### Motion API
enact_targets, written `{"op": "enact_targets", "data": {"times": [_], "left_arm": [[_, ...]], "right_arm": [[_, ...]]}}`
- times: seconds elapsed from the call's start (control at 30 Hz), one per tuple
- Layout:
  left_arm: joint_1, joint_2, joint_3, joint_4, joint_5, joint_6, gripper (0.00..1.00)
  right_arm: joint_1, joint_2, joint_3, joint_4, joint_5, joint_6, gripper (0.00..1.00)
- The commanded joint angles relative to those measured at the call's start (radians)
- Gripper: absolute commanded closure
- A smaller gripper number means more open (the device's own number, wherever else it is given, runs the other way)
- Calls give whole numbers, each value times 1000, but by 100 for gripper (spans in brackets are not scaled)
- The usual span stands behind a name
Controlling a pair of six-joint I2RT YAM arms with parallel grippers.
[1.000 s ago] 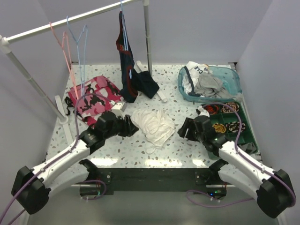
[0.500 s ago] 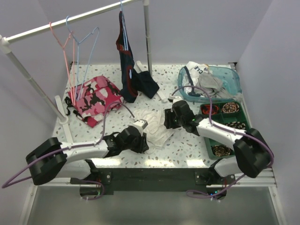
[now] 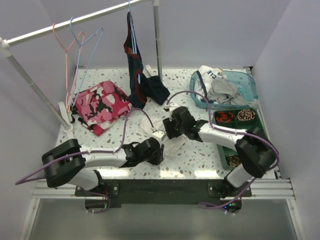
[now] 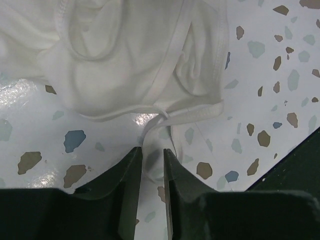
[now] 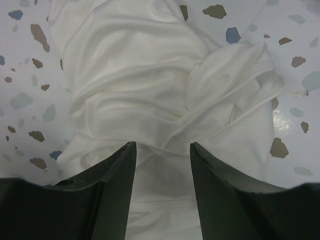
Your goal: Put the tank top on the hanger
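The tank top (image 4: 125,60) lies bunched; we see left gripper (image 4: 151,152) narrowly apart astride its strap (image 4: 150,134), right gripper (image 5: 162,146) wide over folds.

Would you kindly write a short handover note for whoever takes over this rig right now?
Left tool: narrowly open, with a strap of the top lying between its jaws.
Right tool: open, astride the bunched top.
Top: crumpled on the table.
Hanger: bare, on the rail.
Done: nothing hung yet.
Left: grip the top, lift it, thread it onto the hanger.
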Motion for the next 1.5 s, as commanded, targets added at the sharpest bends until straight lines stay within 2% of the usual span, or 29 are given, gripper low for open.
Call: {"op": "enact_targets", "data": {"times": [0.0,0.03,0.13,0.27,0.3,0.37,0.4,0.5,0.87,1.17,1.27,1.33,1.47], "left_arm": [[-10,6,17,22,-45,0,75],[-10,10,14,25,-43,-1,78],[-10,2,17,2,-71,-14,100],[-10,-29,28,-36,-124,-35,100],[-10,-36,31,-82,-134,-35,100],[-10,-61,41,-108,-164,-43,100],[-10,-70,43,-132,-175,-46,100],[-8,-124,55,-165,-209,-43,100],[-4,-223,83,-220,-209,23,100],[18,-334,144,-295,-367,8,100],[56,-333,158,-294,-306,45,100],[56,-317,132,-260,-209,87,98],[44,-186,114,-188,-33,112,81]], "right_arm": [[7,30,30,33,-5,-32,48],[5,36,30,39,-10,-33,49],[7,54,31,33,-12,-24,50],[7,33,31,35,-12,-4,64],[7,30,45,18,-12,1,72],[7,21,57,3,-6,7,78],[7,18,72,-20,16,8,88],[7,-1,94,-69,57,25,99],[5,-140,122,-218,214,94,100],[4,-179,208,-297,287,159,98],[5,-171,232,-319,284,168,95],[4,-163,226,-320,284,174,95],[5,-168,140,-284,280,203,93]]}}
